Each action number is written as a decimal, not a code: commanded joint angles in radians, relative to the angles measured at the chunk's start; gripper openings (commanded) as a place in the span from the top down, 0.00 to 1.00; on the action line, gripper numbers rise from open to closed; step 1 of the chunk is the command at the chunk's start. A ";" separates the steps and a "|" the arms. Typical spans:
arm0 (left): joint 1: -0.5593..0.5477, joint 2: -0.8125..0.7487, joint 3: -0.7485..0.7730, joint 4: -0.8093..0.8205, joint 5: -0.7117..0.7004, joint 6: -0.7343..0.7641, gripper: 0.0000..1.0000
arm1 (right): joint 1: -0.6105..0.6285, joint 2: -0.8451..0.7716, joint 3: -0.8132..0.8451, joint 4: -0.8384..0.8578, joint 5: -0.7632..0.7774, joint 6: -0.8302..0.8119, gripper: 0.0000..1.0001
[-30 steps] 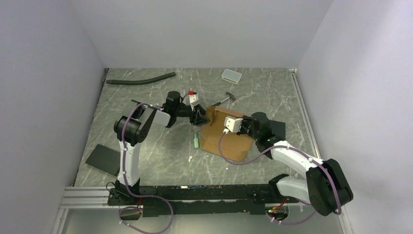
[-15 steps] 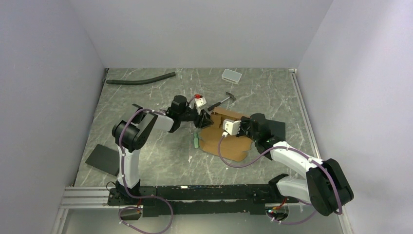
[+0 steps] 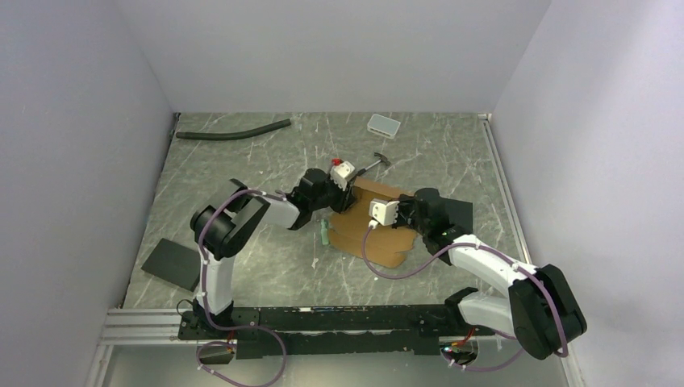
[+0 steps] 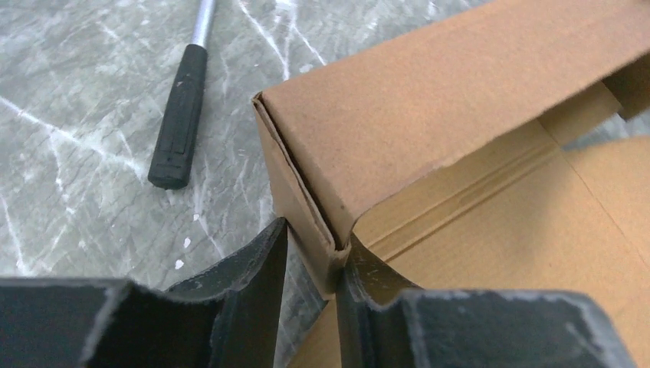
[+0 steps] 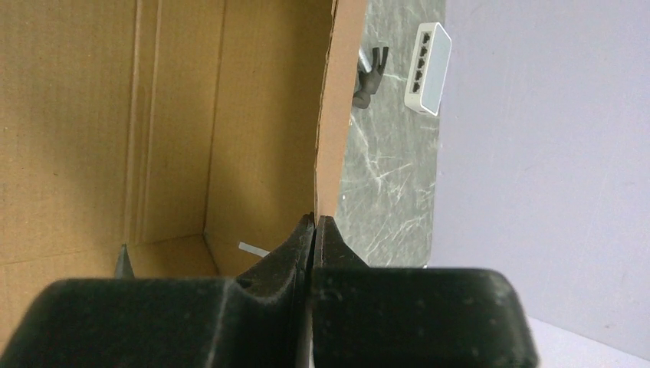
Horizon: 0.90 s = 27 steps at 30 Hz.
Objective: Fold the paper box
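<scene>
Brown box (image 3: 383, 242): you had your right hand (image 5: 313, 222) clenched on its upright wall; your left hand (image 4: 314, 245) straddled a folded corner, whether gripping, I couldn't tell.

We see a plain brown paper box (image 3: 351, 234) at centre on a grey table (image 3: 266, 161) veined with white. Black hose (image 3: 234, 131) at 11 o'clock, white-grey network switch at 12, black slab (image 3: 172, 264) at 8. Arms (image 3: 278, 213) white and black, with purple cables (image 3: 393, 270).
</scene>
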 commanded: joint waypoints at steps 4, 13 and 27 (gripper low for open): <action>-0.061 -0.035 -0.004 0.016 -0.318 -0.116 0.83 | 0.010 0.003 0.039 -0.163 -0.140 0.073 1.00; -0.122 -0.021 0.002 -0.008 -0.525 -0.073 1.00 | 0.008 0.021 0.118 -0.291 -0.273 0.185 0.76; -0.125 -0.015 -0.076 0.238 -0.542 -0.097 0.71 | -0.020 0.082 0.181 -0.351 -0.345 0.269 0.64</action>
